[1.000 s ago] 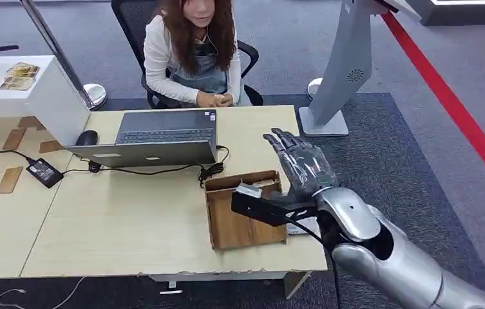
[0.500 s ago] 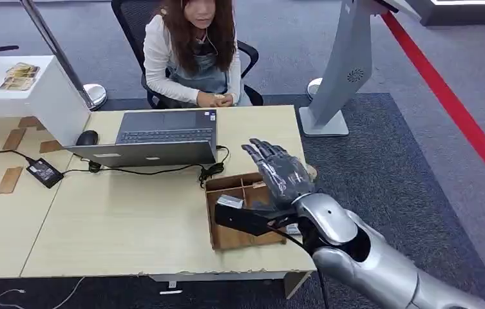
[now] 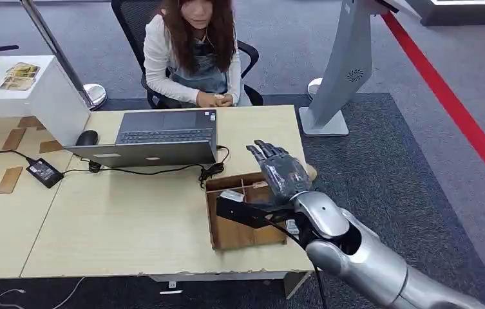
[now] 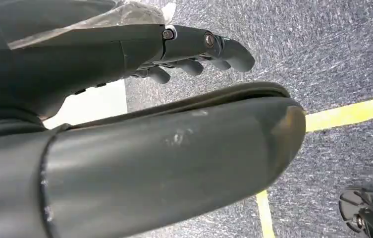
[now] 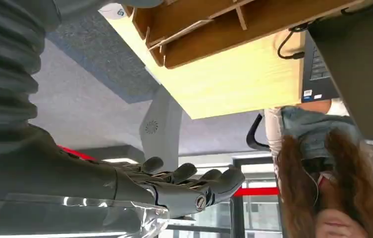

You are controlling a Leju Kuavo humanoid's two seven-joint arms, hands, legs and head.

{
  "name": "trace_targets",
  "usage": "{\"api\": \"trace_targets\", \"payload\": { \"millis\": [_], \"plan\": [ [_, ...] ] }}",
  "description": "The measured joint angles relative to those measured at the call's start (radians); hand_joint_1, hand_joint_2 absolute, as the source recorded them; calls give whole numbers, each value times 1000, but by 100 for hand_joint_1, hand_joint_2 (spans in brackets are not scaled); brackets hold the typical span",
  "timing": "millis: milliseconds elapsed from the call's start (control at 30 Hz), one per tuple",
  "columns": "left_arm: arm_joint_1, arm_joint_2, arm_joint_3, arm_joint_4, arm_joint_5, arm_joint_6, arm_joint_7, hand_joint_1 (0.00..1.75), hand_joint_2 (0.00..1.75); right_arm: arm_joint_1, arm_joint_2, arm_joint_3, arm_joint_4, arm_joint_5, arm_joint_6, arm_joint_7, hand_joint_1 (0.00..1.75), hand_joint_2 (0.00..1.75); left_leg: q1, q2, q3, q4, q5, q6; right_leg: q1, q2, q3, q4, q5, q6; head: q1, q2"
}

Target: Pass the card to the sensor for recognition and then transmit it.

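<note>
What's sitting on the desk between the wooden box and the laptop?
In the head view, a coiled black cable lies on the table between the wooden box and the laptop.

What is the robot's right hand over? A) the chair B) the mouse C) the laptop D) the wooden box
D: the right robot hand reaches out above the wooden box, apart from the laptop and mouse.
</note>
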Motion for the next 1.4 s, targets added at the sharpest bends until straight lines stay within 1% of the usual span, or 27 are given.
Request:
{"api": "trace_targets", "payload": {
  "millis": [33, 100, 200, 367, 467, 633, 800, 1067, 1400],
  "plan": [
    [0, 0, 0, 0, 0, 0, 0, 0, 0, 0, 0, -1, 6, 3, -5, -3, 0, 175, 0, 0, 0, 0, 0, 0, 0, 0, 0, 0, 0, 0, 0, 0],
    [0, 0, 0, 0, 0, 0, 0, 0, 0, 3, 0, -5, 21, 10, -18, -10, 5, 175, 0, 0, 0, 0, 0, 0, 0, 0, 0, 0, 0, 0, 0, 0],
    [0, 0, 0, 0, 0, 2, 0, 0, 0, 7, 2, -9, 45, 15, -32, -19, 5, 175, 0, 0, 0, 0, 0, 0, 0, 0, 0, 0, 0, 0, 0, 0],
    [0, 1, 0, 0, 3, 8, 0, 0, 0, 12, 8, -15, 71, 18, -35, -26, 0, 175, 0, 0, 0, 0, 0, 0, 0, 0, 0, 0, 0, 0, 0, 0],
    [0, 1, 0, 0, 3, 10, -1, 0, 0, 13, 13, -18, 83, 18, -36, -28, 0, 175, 0, 0, 0, 0, 0, 0, 0, 0, 0, 0, 0, 0, 0, 0],
    [0, 1, 0, 0, 6, 11, -8, 0, 0, 16, 30, -19, 106, 24, -45, -51, 0, 175, 0, 0, 0, 0, 0, 0, 0, 0, 0, 0, 0, 0, 0, 0],
    [0, 1, 0, 0, 6, 15, -10, 0, 0, 18, 47, -19, 132, 30, -51, -61, 0, 175, 0, 0, 0, 0, 0, 0, 0, 0, 0, 0, 0, 0, 0, 0],
    [0, 1, 0, 0, 6, 15, -10, 0, 0, 20, 61, -19, 162, 30, -53, -61, 7, 175, 0, 0, 0, 0, 0, 0, 0, 0, 0, 0, 0, 0, 0, 0],
    [0, 2, 0, 0, 3, 16, -9, 0, 0, 35, 76, -20, 203, 36, -87, -83, 10, 175, 0, 0, 0, 0, 0, 0, 0, 0, 0, 0, 0, 0, 0, 0]
  ]
}}
